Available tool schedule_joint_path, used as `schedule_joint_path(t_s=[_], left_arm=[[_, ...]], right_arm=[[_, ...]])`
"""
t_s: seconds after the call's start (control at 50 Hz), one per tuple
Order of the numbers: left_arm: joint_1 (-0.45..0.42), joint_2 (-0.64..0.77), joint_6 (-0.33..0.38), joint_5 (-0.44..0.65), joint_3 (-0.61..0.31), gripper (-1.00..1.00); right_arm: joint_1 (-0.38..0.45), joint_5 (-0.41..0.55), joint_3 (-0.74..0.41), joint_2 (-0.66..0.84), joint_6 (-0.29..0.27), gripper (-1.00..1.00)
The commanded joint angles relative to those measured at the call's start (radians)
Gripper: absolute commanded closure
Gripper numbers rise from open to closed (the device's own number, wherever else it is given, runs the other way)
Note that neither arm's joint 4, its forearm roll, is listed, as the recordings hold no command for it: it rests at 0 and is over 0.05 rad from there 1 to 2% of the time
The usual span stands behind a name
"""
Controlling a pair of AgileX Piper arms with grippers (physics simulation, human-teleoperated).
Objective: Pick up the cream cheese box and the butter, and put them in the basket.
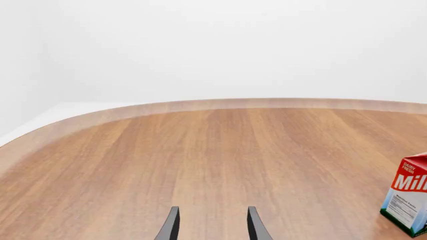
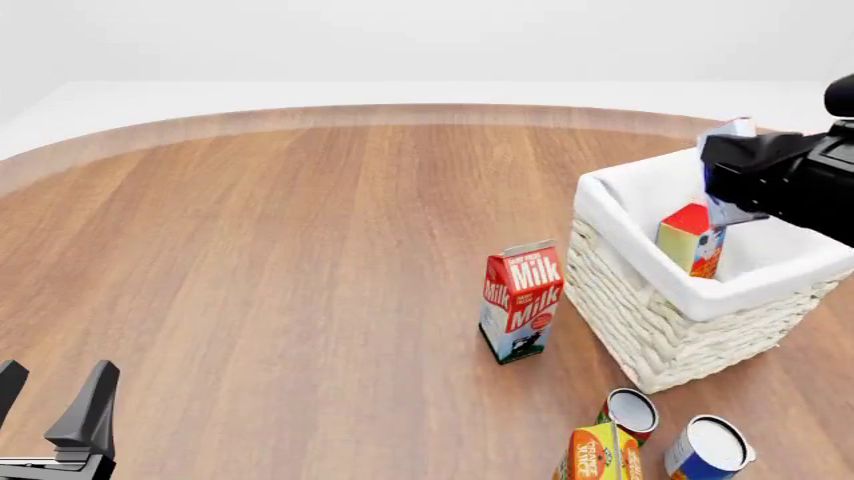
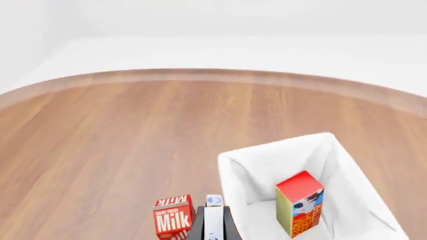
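The basket (image 2: 650,322), whitish wicker with a white liner, stands at the right of the table. The butter (image 2: 689,238) stands on end inside it, red end up; the right wrist view shows the butter (image 3: 299,203) against the basket's liner (image 3: 267,152). My right gripper (image 2: 747,178) hovers near the basket's left side, shut on the cream cheese box (image 2: 731,129), a small white-and-blue box. That box (image 3: 213,216) sits between the dark fingers of the right gripper (image 3: 213,229). My left gripper (image 2: 51,392) is open and empty at the front left; its fingers (image 1: 171,225) stand apart over bare wood.
A red-and-white Milk carton (image 2: 521,301) stands upright just left of the basket and shows in the left wrist view (image 1: 408,200). Two open cans (image 2: 629,412) (image 2: 709,447) and an orange-yellow carton (image 2: 599,455) sit in front of the basket near the table's front edge.
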Motion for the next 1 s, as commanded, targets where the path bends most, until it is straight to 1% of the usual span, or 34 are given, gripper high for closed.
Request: schedule_joint_path(t_s=[0.02,0.28,0.52,0.68,0.82,1.0], left_arm=[[0.000,0.000,0.000,0.000,0.000,-1.00],[0.000,0.000,0.000,0.000,0.000,-1.00],[0.000,0.000,0.000,0.000,0.000,-1.00],[0.000,0.000,0.000,0.000,0.000,-1.00],[0.000,0.000,0.000,0.000,0.000,-1.00],[0.000,0.000,0.000,0.000,0.000,-1.00]], right_arm=[[-0.075,-0.079,0.018,0.065,0.007,1.00],[-0.131,-0.140,0.043,0.120,0.012,1.00],[-0.166,-0.151,0.029,0.146,0.014,1.00],[-0.186,-0.166,0.019,0.170,0.003,1.00],[-0.203,-0.169,0.014,0.184,0.009,1.00],[-0.224,-0.202,0.016,0.236,0.005,1.00]])
